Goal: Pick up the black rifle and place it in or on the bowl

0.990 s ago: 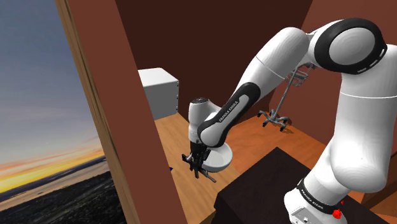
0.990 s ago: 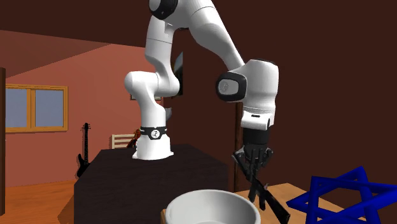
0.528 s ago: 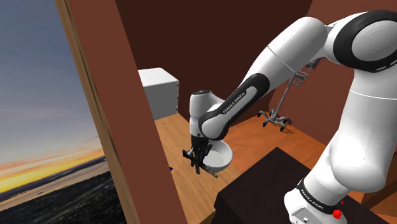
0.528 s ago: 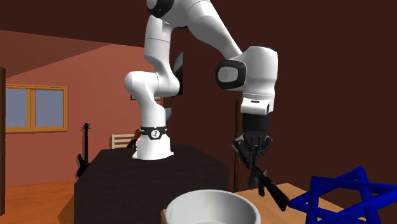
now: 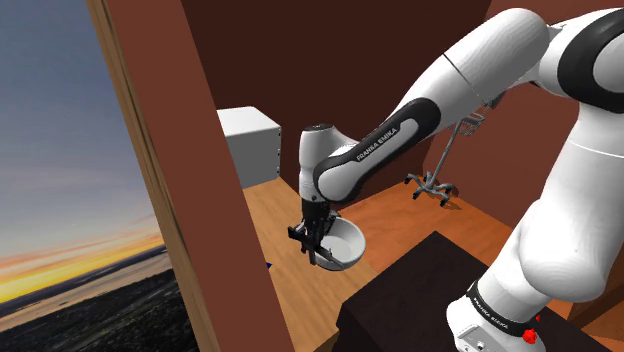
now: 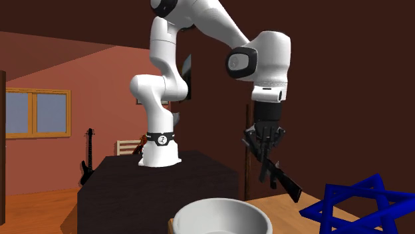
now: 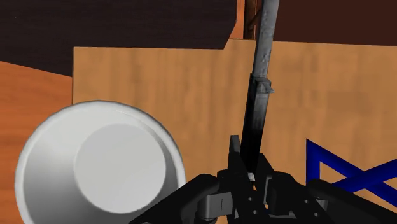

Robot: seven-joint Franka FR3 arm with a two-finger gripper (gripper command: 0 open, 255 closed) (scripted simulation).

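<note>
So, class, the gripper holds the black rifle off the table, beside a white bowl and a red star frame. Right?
No: the star frame is blue, as the second exterior view shows. The gripper does hold the rifle, beside the bowl.

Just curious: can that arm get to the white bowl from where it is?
Probably yes. The pincer, clasping the rifle, hangs above the table right beside the bowl, with nothing between them.

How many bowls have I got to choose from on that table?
1. The white bowl sits on the wooden table, beside the rifle hanging from the gripper; more could lie out of frame.
</note>
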